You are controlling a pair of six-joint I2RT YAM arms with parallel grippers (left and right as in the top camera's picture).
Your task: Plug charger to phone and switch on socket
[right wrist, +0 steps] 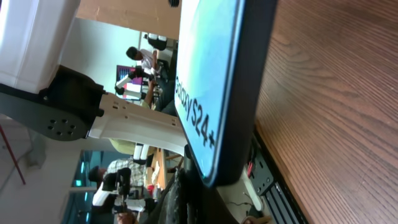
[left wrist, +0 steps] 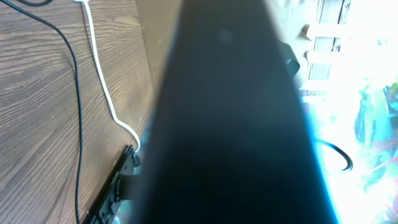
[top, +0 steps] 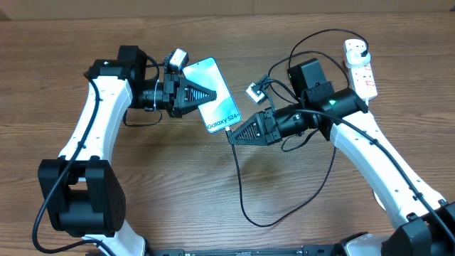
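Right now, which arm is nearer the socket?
Right. The right arm passes just beside the socket; the left arm is across the table, beyond the phone.

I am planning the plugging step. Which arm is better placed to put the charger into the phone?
Right, probably. The right claw is at the phone's lower edge with the charger trailing from its tip; the left claw is busy holding the phone.

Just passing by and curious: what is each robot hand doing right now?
Left gripper: fingers closed on the phone.
Right gripper: fingers closed, apparently on the tip of the charger, at the phone's bottom edge.
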